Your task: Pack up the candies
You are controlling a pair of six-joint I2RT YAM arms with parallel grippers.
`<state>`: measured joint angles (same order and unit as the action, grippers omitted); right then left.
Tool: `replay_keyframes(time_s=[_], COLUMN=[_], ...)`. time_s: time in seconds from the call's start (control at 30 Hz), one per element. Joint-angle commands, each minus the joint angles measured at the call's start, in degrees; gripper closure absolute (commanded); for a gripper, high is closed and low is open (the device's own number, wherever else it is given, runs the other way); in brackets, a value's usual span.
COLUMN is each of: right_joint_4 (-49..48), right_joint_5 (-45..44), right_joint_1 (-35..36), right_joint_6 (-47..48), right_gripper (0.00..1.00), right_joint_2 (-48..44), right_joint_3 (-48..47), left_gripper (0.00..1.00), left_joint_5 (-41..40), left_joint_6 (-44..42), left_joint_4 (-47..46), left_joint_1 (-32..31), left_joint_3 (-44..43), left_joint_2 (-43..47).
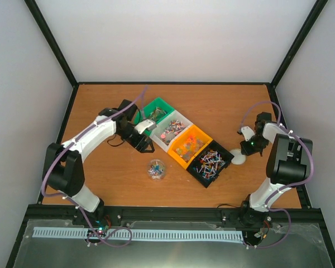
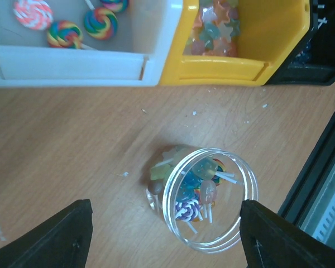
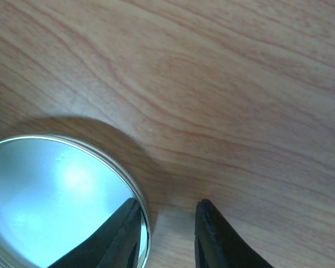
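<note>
A clear jar [image 1: 155, 169] holding several candies stands on the table in front of the bins. In the left wrist view the jar [image 2: 204, 198] holds mixed lollipops and gummies. My left gripper [image 2: 166, 207] is open and empty, raised behind the jar; it also shows in the top view [image 1: 145, 146]. My right gripper [image 1: 250, 148] is low over a round silver lid [image 1: 238, 159]. In the right wrist view it [image 3: 168, 204] is open, straddling the rim of the lid [image 3: 56, 195], with a gap left between the fingers.
A diagonal row of bins holds candies: green [image 1: 158, 107], white [image 1: 181, 120] with swirl lollipops [image 2: 66, 33], orange [image 1: 200, 134] with star gummies [image 2: 215, 28], black [image 1: 226, 155] with stick candies.
</note>
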<state>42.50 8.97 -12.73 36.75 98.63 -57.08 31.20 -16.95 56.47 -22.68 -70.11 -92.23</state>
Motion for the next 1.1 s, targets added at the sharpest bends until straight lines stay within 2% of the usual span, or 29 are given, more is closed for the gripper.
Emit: replay_keyframes(time_s=[0.0, 0.03, 0.17, 0.27, 0.43, 0.67, 0.73, 0.87, 0.93, 1.07], right_joint_4=[-2.38, -2.49, -1.51, -0.06, 7.95, 14.84, 17.19, 23.84, 27.71, 31.87], right_joint_5=[-1.35, -1.44, -1.52, -2.68, 2.48, 13.77, 19.14, 33.32, 39.69, 43.81], right_joint_1=[1.11, 1.16, 1.07, -0.04, -5.42, -5.99, -5.80, -2.90, 0.28, 9.45], right_joint_6=[-1.37, -1.40, -1.31, -0.07, 0.25, -4.16, -6.47, -7.42, -6.89, -5.05], right_gripper=[0.75, 0.77, 0.96, 0.97, 0.97, 0.97, 0.97, 0.97, 0.97, 0.97], right_joint_2=[1.66, 1.52, 0.90, 1.22, 3.54, 3.03, 3.56, 4.64, 5.21, 5.09], right_joint_3=[1.58, 1.85, 1.75, -0.79, -13.61, -27.56, -31.78, -37.71, -39.22, -38.11], left_gripper=[0.25, 0.24, 0.16, 0.01, 0.00, 0.00, 0.00, 0.00, 0.00, 0.01], left_joint_5=[-0.92, -1.25, -3.65, -7.13, -9.70, -10.79, -8.30, 0.40, 0.93, -1.79], left_joint_6=[0.15, 0.24, -0.29, -0.74, -2.04, -6.20, -10.02, -25.33, -31.02, -38.67], left_joint_4=[-3.16, -3.84, -6.88, -10.52, -13.53, -18.93, -17.62, -15.36, -16.00, -15.79], left_joint_1=[2.07, 2.45, 3.40, 3.52, 3.60, 3.60, 3.60, 3.29, 1.85, -3.38], left_joint_3=[-2.38, -2.42, -2.13, -0.17, 0.53, 1.34, 0.34, 0.46, 1.68, 1.70], left_joint_2=[3.88, 4.77, 8.87, 11.91, 15.08, 20.21, 20.60, 23.35, 24.63, 24.86])
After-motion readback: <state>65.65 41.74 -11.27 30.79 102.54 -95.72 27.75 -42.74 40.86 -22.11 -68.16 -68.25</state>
